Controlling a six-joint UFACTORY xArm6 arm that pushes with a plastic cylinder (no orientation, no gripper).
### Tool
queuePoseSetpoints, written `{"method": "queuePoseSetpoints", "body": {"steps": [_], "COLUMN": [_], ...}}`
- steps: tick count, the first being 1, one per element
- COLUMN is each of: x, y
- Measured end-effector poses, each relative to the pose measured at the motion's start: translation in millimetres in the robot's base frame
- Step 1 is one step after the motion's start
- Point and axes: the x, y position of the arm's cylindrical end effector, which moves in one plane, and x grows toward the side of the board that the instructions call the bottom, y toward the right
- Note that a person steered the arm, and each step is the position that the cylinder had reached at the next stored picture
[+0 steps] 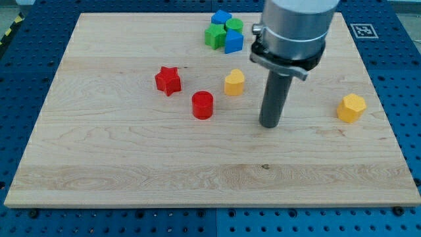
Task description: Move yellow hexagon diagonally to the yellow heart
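The yellow hexagon [352, 107] lies near the view's right edge of the wooden board. The yellow heart [234, 82] lies near the board's middle, toward the view's top. My tip [269, 124] rests on the board between them, closer to the heart, a little below and to the right of it. The tip touches neither block. The hexagon is well to the right of the tip.
A red star [168, 80] and a red cylinder [202, 105] lie left of the heart. A tight cluster of blue and green blocks [224, 31] sits at the board's top edge. The wooden board [131, 164] lies on a blue perforated table.
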Motion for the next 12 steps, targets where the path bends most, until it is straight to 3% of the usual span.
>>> {"method": "queuePoseSetpoints", "body": {"steps": [2,3,4,5,7,10,12], "x": [-54.3,-68.4,-65.3,-48.6,-13.7,-2.9,21.8], "y": [36.5,96.3,175.0,188.0,144.9,57.8,62.0]}}
